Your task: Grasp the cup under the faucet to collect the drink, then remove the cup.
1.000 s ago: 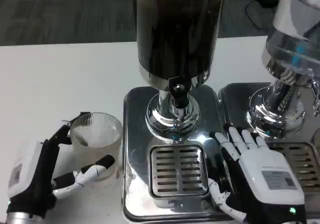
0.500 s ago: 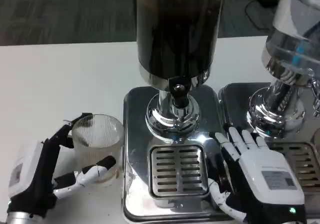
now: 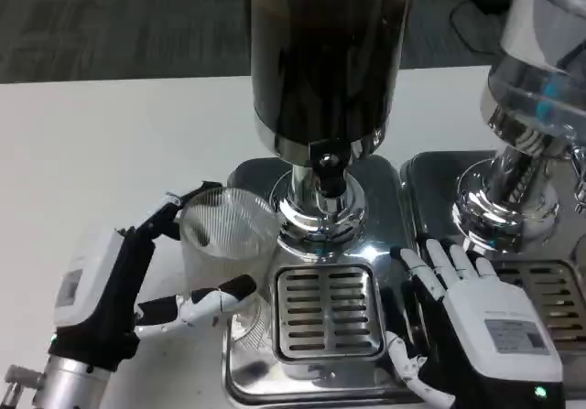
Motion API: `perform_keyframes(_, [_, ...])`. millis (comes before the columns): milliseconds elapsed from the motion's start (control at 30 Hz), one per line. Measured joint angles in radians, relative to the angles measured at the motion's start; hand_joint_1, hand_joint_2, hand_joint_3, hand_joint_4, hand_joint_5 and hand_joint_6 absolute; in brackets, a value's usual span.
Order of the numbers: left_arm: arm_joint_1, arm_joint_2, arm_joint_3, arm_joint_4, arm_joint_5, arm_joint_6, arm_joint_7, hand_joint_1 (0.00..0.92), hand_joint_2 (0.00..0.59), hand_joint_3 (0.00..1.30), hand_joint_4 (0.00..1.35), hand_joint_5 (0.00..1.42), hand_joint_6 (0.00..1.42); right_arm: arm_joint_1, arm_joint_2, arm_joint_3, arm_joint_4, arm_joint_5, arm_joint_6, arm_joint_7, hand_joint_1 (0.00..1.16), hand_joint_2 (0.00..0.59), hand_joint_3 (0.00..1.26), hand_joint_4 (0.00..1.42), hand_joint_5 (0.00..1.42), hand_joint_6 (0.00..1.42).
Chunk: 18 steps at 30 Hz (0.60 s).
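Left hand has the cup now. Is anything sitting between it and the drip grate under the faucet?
Nothing visible blocks it. The left hand holds the ribbed cup at the left edge of the dispenser base; the drip grate under the faucet lies bare beside it. The right hand rests to the grate's right, off the path.

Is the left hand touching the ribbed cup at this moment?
Touching. In the head view the left hand wraps the clear ribbed cup: its fingers press the near wall and others hook the far rim, with no gap visible.
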Motion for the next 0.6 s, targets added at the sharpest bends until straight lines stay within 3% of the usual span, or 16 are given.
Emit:
perform_keyframes(367, [-0.087,-0.02,-0.09,0.05,0.023,-0.038,-0.029,0.565,0.19,0.34,0.34,0.61,0.57,0.031,0.03,-0.006,-0.031,-0.004,0.031,-0.013,0.35,0.515,0.12,0.0,0.0,0.0])
perform_keyframes(600, [-0.166,-0.056,-0.151,0.172,0.065,-0.05,-0.01,0.561,0.188,0.34,0.34,0.61,0.57,0.051,0.037,-0.009,-0.069,-0.012,0.051,-0.019,0.35,0.515,0.12,0.0,0.0,0.0])
